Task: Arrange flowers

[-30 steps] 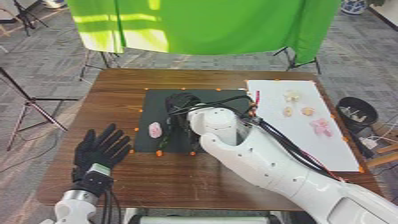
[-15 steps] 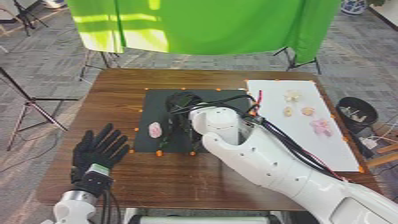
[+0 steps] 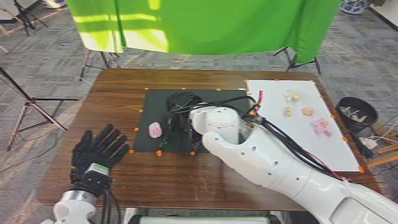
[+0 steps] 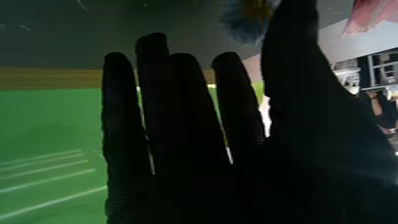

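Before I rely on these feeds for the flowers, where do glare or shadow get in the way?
Head view: bright bands of light fall on the green cloth, away from the flowers on the white board. Right wrist view: the right hand is a near-black silhouette, its surface detail lost; pale streaks cross the cloth.

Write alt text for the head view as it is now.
The robot's right hand is over a dark mat on a brown table, beside a pink flower. To the right, a white sheet bears more flowers, pale and pink; the left hand is at the left, fingers spread. A green cloth hangs behind.
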You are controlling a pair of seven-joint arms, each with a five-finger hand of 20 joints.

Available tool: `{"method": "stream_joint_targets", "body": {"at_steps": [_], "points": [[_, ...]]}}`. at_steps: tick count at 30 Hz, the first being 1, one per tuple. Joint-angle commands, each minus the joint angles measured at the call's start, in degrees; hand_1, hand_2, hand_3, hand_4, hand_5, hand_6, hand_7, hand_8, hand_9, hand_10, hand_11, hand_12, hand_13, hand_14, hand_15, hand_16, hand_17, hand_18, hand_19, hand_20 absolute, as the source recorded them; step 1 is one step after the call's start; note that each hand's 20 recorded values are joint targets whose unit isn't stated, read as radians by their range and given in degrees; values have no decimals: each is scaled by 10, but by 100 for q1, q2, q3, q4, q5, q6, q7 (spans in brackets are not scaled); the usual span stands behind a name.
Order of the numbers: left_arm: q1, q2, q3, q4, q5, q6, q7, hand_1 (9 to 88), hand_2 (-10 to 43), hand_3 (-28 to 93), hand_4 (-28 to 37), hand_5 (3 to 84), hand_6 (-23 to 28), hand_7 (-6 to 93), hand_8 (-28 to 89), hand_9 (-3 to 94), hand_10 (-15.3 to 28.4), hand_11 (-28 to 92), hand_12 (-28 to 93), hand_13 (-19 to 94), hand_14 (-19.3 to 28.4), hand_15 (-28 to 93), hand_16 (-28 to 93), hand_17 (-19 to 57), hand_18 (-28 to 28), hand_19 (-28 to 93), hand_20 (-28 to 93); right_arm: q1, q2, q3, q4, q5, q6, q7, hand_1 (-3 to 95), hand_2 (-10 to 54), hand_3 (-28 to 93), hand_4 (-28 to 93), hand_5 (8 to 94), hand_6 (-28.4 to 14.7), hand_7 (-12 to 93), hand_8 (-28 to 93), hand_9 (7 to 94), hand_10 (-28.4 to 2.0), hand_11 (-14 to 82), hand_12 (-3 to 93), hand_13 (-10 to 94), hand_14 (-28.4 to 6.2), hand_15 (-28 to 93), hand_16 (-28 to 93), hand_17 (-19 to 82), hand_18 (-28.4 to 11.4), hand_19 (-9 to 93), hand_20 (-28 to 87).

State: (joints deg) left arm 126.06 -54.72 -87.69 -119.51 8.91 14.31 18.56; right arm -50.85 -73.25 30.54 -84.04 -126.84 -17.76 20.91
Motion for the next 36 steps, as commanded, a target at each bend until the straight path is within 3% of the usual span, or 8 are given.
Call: {"method": "stream_joint_targets", "body": {"at_steps": [1, 5, 10, 20, 24, 28, 36], "points": [[94, 3, 15, 34, -71, 120, 1, 227, 178, 690, -283, 391, 99, 112, -83, 293, 167, 222, 63, 200, 181, 356, -101, -82, 144, 344, 51, 146, 1, 70, -61, 78, -158, 95, 632, -95, 395, -283, 508, 0, 136, -124, 550, -120, 71, 115, 533, -98, 187, 176, 189, -168, 359, 184], [89, 7, 27, 26, -73, 148, -11, 232, 172, 693, -283, 390, 100, 110, -83, 292, 165, 222, 62, 199, 175, 355, -101, -81, 143, 342, 52, 153, 6, 96, -69, 124, -130, 100, 743, -95, 110, -202, 510, 6, 105, -102, 535, -113, 72, 123, 514, -91, 184, 193, 207, -147, 269, 238], [92, 2, 16, 23, -76, 164, -19, 237, 167, 694, -283, 389, 99, 110, -83, 288, 162, 225, 59, 199, 171, 353, -101, -79, 140, 338, 53, 133, 6, 166, -92, 269, -128, 145, 775, -95, -90, -92, 512, 9, 82, -85, 529, -107, 71, 129, 503, -86, 184, 209, 224, -132, 180, 298], [112, -11, 17, 5, -118, 218, 8, 240, 165, 695, -283, 388, 99, 111, -85, 285, 159, 230, 54, 199, 166, 352, -98, -76, 138, 333, 57, 111, 53, 142, -144, 561, 114, 224, 736, -95, -154, -62, 526, 1, 87, -85, 553, -111, 80, 138, 507, -91, 183, 216, 224, -133, 172, 318], [126, 1, 15, 4, -148, 244, 34, 239, 166, 697, -283, 385, 97, 111, -85, 283, 157, 231, 52, 199, 161, 351, -99, -74, 136, 330, 59, 106, 119, 113, -182, 600, 432, 237, 677, -95, 104, -158, 562, -8, 128, -109, 619, -127, 101, 147, 545, -100, 185, 211, 205, -155, 276, 274], [138, -8, 6, 0, -151, 227, 20, 237, 168, 698, -283, 382, 96, 112, -86, 281, 154, 234, 48, 199, 158, 350, -99, -72, 135, 326, 61, 131, 128, 60, -158, 546, 575, 273, 539, -95, 520, -280, 570, -14, 154, -132, 622, -136, 115, 126, 563, -109, 188, 191, 182, -178, 373, 201], [114, -14, 22, 11, -149, 228, 7, 234, 172, 700, -283, 380, 96, 114, -88, 277, 151, 237, 42, 199, 153, 344, -98, -69, 133, 322, 66, 126, 196, -2, -194, 483, 666, 134, 487, -93, 659, -283, 575, -13, 158, -135, 623, -136, 113, 123, 569, -111, 189, 186, 181, -180, 391, 181]]}}
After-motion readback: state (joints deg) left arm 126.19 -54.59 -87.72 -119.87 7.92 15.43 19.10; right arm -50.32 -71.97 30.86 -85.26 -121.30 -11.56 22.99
